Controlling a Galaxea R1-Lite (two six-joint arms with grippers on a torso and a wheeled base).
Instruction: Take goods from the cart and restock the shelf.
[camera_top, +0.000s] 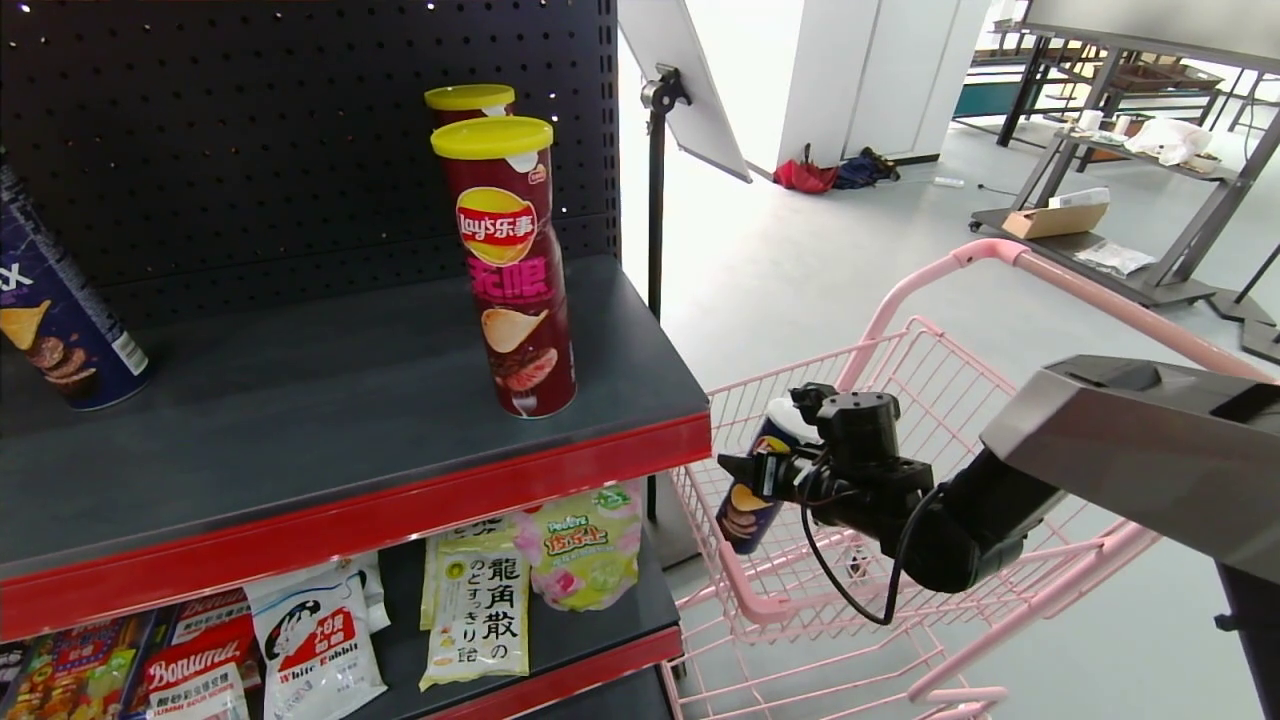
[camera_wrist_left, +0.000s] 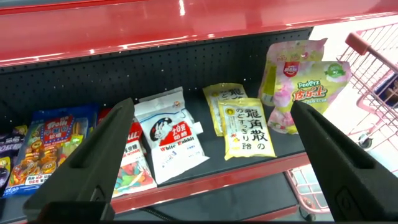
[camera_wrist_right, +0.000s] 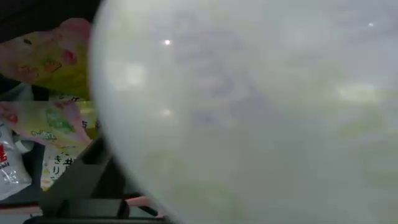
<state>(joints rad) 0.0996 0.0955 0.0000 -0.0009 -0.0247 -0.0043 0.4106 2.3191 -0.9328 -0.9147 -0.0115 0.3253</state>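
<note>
Open around a blue chip can (camera_top: 745, 515), the right gripper (camera_top: 765, 470) hangs over the pink cart (camera_top: 990, 250), at 3 o'clock of the shelf (camera_top: 300, 400); left gripper (camera_wrist_left: 211, 109) jaws stand apart, facing snack bags (camera_wrist_left: 245, 127).

Black right arm (camera_top: 960, 540), grey angular shell (camera_top: 1130, 450), looping cable (camera_top: 838, 590); left tool (camera_wrist_left: 212, 109) has black wedge fingers (camera_wrist_left: 93, 162).

Head view: bright, even; pale grey floor (camera_top: 850, 260) overexposed at 1 o'clock. Red-edged dark metal shelf (camera_top: 300, 400) shades tier below. Right wrist view: crisp can's white top wholly blurred, glare-specked.
</note>
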